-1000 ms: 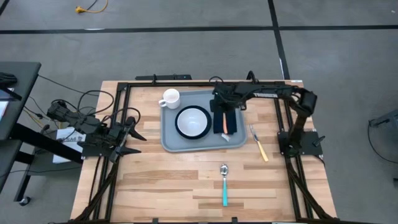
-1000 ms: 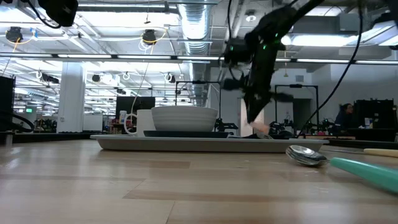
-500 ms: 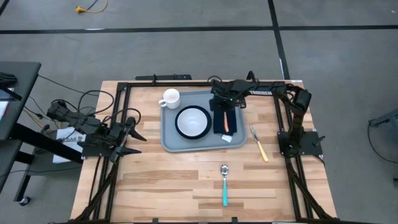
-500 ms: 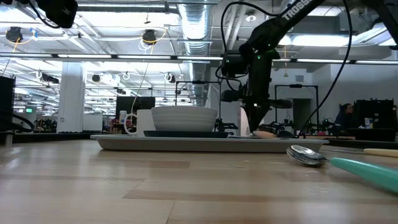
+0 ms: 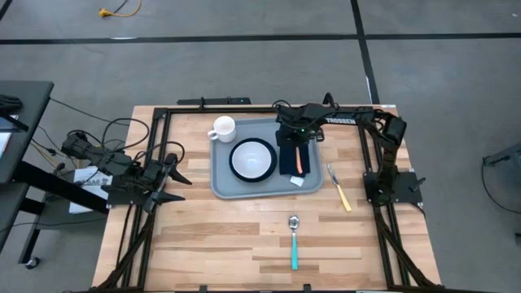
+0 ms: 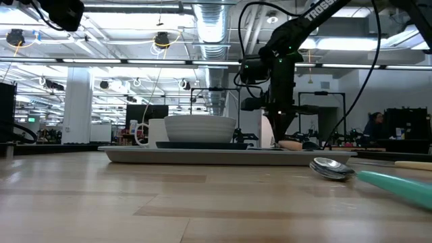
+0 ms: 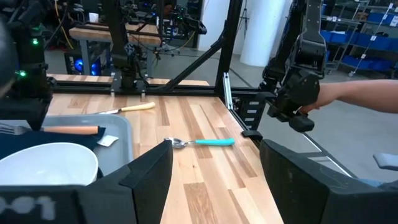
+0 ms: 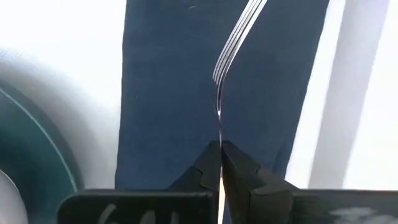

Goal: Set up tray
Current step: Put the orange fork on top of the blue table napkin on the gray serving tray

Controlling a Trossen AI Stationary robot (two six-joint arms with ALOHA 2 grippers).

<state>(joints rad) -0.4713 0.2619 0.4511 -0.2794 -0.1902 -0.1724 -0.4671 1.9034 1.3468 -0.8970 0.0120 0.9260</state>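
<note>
The light grey-blue tray (image 5: 224,183) lies at the table's far middle. It holds a dark plate with a white bowl (image 5: 252,158), a white mug (image 5: 224,128) and a dark navy napkin (image 5: 289,167). My right gripper (image 5: 297,140) stands over the napkin, shut on a fork (image 8: 219,106) with an orange handle. In the low view it (image 6: 277,133) points down at the tray. My left gripper (image 7: 214,186) is open and empty at the table's left edge (image 5: 172,175). My right gripper pinches the fork's thin metal neck (image 8: 219,134) between its two fingers, from above, pointing down. The tines (image 8: 239,28) reach out past the fingers over the napkin. The orange handle (image 5: 299,161) runs toward the table's near edge, low on the napkin (image 6: 290,144).
A knife with a yellow handle (image 5: 339,188) lies on the table right of the tray. A spoon with a teal handle (image 5: 294,242) lies near the table's front middle, close in the low view (image 6: 334,169). Black frame bars run along the table's sides.
My right gripper has gone down a little toward the napkin with the fork and has come to rest there, still shut. The fork's orange handle now lies lower, at the level of the tray.
</note>
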